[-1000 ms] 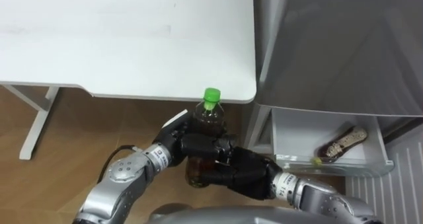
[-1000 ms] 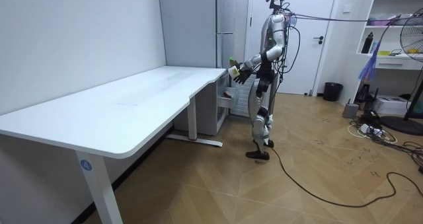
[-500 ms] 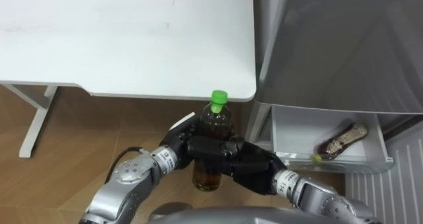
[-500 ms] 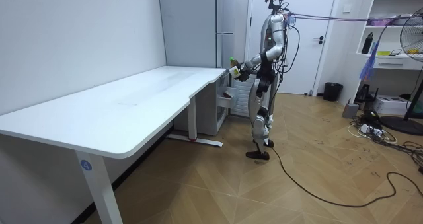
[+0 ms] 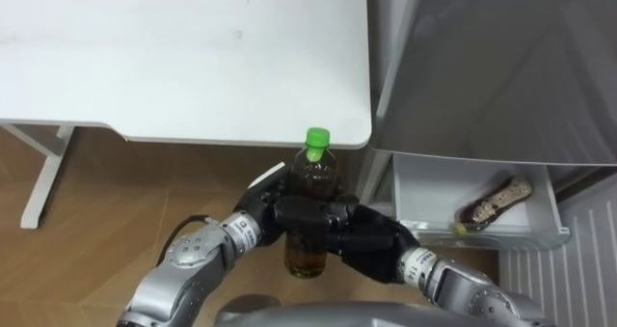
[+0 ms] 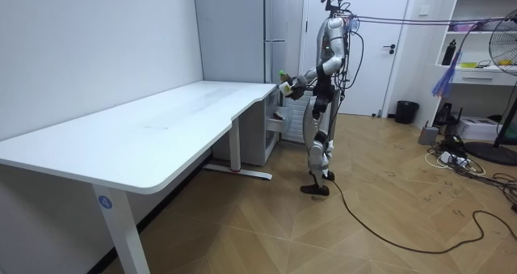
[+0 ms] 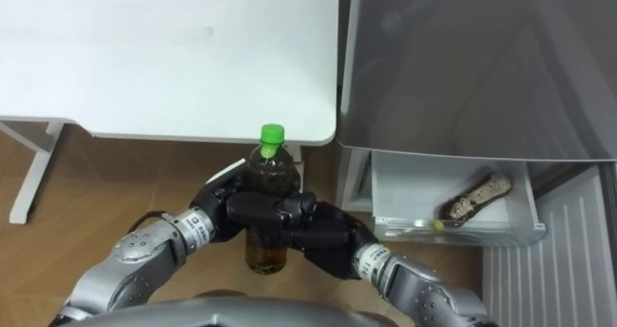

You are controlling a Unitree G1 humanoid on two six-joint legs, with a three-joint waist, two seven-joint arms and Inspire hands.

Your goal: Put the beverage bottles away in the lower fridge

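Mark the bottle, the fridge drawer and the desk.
bottle [image 5: 313, 176], left eye view, brown upper body.
fridge drawer [image 5: 431, 192], left eye view, bare part of the inside floor.
desk [image 5: 193, 57], left eye view, bare top.

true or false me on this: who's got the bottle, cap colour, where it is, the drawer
1. Both the left hand and the right hand are curled round the bottle. True.
2. The cap is red. False: it is green.
3. The bottle stands on the table. False: it is held up off the table's edge, over the floor.
4. The drawer is open. True.
5. The drawer holds nothing. False: a brownish packet lies in it.
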